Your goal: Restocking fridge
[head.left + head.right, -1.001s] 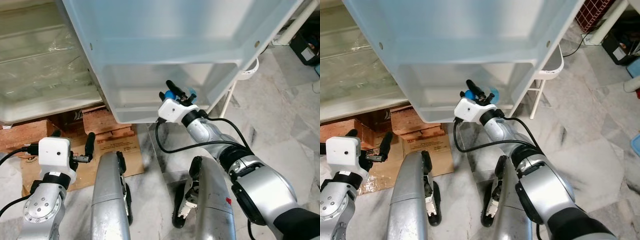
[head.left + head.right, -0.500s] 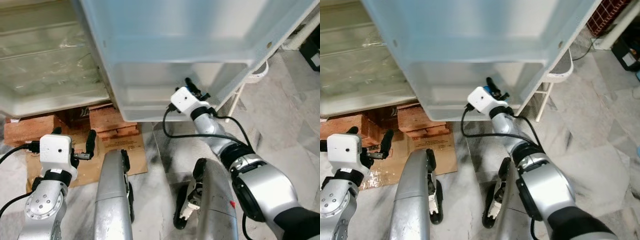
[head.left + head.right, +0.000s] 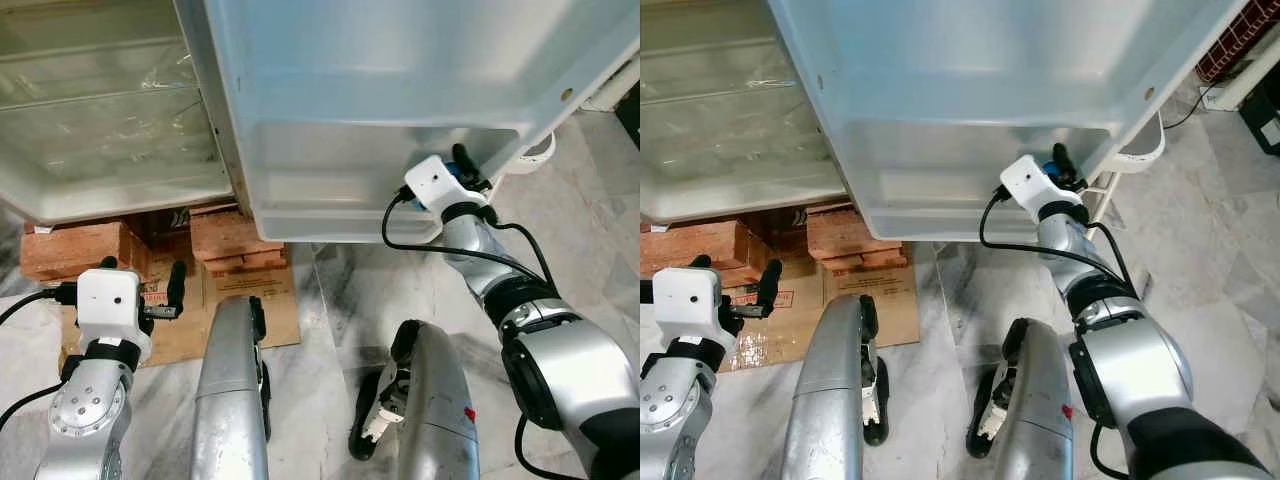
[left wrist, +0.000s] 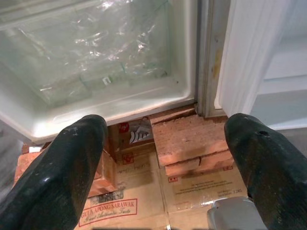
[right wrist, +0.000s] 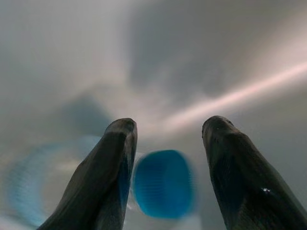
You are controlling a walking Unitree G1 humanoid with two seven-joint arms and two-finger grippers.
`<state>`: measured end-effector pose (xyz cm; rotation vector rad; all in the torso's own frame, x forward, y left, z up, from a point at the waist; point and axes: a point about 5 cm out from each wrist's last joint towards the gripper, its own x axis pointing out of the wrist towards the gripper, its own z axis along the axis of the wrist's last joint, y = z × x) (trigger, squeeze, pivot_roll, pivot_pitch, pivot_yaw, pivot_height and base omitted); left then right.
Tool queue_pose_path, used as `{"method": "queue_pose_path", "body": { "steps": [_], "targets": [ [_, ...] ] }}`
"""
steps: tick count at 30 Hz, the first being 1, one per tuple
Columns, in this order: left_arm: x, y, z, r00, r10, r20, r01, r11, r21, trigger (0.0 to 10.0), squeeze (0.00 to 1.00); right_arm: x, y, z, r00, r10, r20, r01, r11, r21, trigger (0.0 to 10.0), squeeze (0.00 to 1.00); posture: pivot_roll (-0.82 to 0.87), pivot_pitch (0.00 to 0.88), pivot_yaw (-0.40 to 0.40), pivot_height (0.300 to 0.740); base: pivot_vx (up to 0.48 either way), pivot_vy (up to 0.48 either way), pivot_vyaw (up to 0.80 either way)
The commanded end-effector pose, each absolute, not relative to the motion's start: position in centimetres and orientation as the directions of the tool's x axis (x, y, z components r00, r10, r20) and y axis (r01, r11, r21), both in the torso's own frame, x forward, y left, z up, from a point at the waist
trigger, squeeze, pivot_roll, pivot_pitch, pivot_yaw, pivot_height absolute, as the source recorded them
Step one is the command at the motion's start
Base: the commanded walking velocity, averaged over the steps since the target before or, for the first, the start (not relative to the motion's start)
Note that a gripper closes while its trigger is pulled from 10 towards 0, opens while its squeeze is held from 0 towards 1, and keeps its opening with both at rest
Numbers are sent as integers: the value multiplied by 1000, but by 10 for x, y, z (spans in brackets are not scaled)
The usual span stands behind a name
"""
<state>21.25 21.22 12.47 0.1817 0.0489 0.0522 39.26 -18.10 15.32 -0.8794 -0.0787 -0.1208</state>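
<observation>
Down low, right gripper [image 5: 165, 158] fingers spread around blue bottle cap [image 5: 162, 184] at fridge door [image 3: 400, 90] shelf — left gripper [image 4: 168, 158] open, idle near bricks [image 4: 187, 141].

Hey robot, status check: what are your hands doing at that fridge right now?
Right gripper at the fridge door's bottom shelf, jaws open around a blue cap. Left gripper open, low by the bricks. Nothing blocking.

Pale blue-white fridge door [image 3: 400, 90]; blue bottle cap [image 5: 162, 184]; black gripper fingers [image 5: 105, 177]; reddish-brown bricks [image 3: 235, 240]; tan cardboard [image 4: 110, 208], red print; grey-veined marble floor [image 3: 345, 295]
</observation>
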Motion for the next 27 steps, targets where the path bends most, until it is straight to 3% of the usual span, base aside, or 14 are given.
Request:
{"method": "queue_pose_path", "body": {
  "steps": [1,16,27],
  "targets": [
    [208,216,117,993,78,-88,-60,980,188,10000,0,389,-206,153,977,-172,127,206,605,-770,10000,1000,256,343,-48,554,0,0,0],
    [215,215,113,991,108,-75,-93,980,176,10000,0,392,-204,179,966,-20,259,217,607,-764,10000,1000,183,295,-87,554,0,0,0],
    [225,207,110,993,108,-53,-99,984,149,10000,0,386,-217,184,950,-25,310,256,632,-731,10000,1000,154,257,-102,554,0,0,0]
  ]
}}
